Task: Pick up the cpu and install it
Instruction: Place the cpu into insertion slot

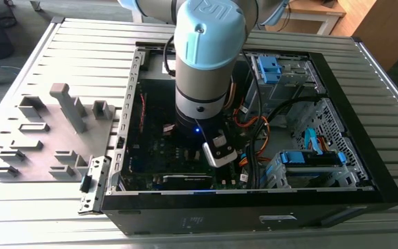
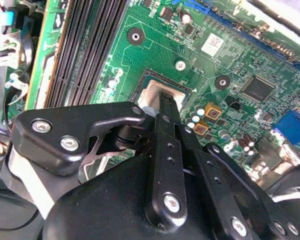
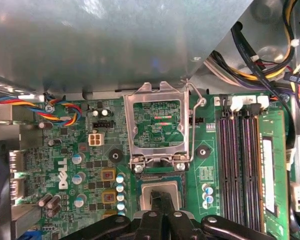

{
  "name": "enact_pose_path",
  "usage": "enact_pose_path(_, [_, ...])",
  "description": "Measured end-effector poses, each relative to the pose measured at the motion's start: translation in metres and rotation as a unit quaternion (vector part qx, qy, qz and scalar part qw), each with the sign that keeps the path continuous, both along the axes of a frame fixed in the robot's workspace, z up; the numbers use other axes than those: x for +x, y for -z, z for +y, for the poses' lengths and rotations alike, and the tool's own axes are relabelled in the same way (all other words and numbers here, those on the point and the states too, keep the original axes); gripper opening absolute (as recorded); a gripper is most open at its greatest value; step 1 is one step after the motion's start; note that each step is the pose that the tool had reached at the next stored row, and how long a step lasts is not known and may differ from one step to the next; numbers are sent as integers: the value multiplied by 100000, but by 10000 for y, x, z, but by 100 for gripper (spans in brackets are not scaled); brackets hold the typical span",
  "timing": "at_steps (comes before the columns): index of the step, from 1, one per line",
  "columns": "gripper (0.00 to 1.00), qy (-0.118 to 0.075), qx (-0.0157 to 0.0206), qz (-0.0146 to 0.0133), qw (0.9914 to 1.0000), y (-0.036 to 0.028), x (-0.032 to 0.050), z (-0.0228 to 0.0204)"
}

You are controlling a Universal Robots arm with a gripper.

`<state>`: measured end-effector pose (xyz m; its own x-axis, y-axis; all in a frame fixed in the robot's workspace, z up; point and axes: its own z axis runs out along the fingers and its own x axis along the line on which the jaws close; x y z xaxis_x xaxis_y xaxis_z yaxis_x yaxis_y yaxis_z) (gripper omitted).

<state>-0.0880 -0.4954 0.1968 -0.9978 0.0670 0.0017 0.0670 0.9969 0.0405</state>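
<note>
Ribbed metal table (image 1: 81, 36) carries an open computer case (image 1: 365, 155), with a grey tray (image 1: 40, 135) of raised blocks beside it on the exterior view's left. Your arm (image 1: 202, 62) reaches straight down into the case, over the green motherboard (image 2: 230, 55).

In the second wrist view, your gripper (image 2: 165, 99) hangs with its two black fingers drawn together, no gap between the tips. The cpu (image 2: 151, 94) lies flat in the square socket (image 3: 160, 187) directly under those tips, its dull silver face showing just beside them. You cannot tell whether the tips touch it.

In the first wrist view, the socket's hinged metal frame (image 3: 157, 122) stands flipped open just beyond the socket, its wire lever (image 3: 192, 125) raised alongside. Black memory slots (image 3: 237, 160) run beside the socket.
</note>
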Motion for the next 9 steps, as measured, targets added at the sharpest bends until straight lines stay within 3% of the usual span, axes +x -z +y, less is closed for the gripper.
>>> enact_pose_path(9, [11, 5, -9, -93, 100000, 1, -21, 0])
